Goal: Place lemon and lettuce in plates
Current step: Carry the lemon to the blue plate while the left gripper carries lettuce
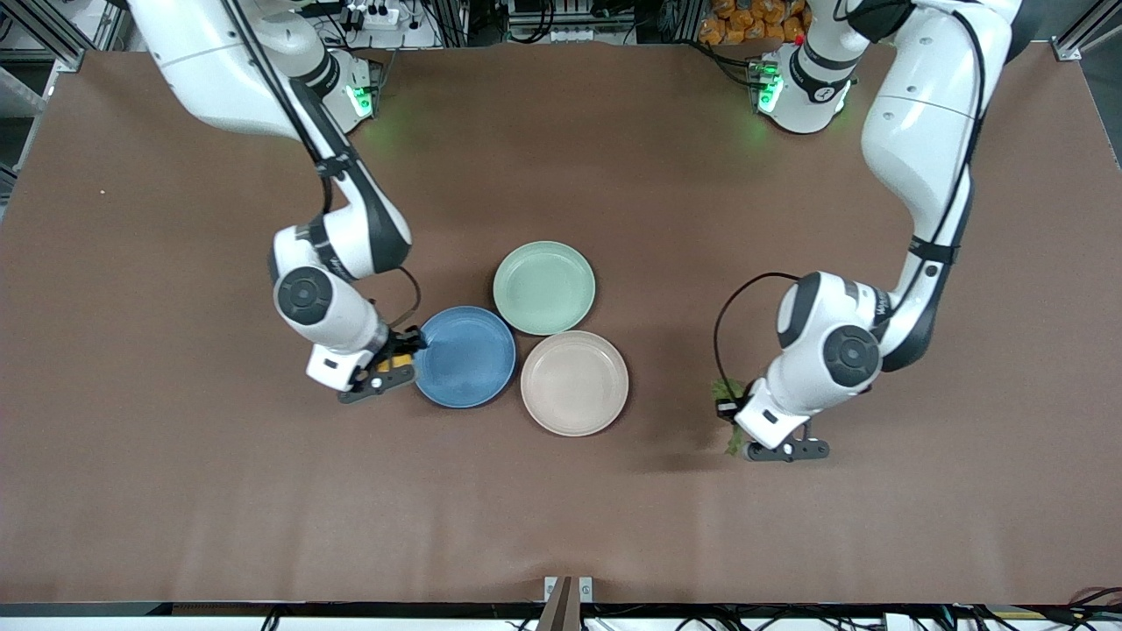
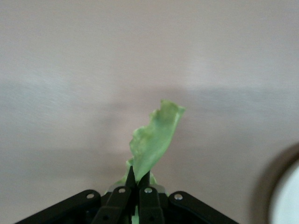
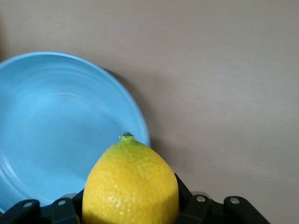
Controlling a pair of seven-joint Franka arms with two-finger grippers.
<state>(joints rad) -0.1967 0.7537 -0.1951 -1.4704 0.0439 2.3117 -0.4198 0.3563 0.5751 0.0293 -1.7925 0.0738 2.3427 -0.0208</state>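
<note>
The right gripper clamps the lemon in closed fingers at the edge of the blue plate, toward the right arm's end of the table. The left gripper pinches the lettuce by its stem above bare brown tabletop, well apart from the beige plate, which nearly touches the blue one. A green plate sits just beside both. Only the left wrist view shows the whole upright leaf.
</note>
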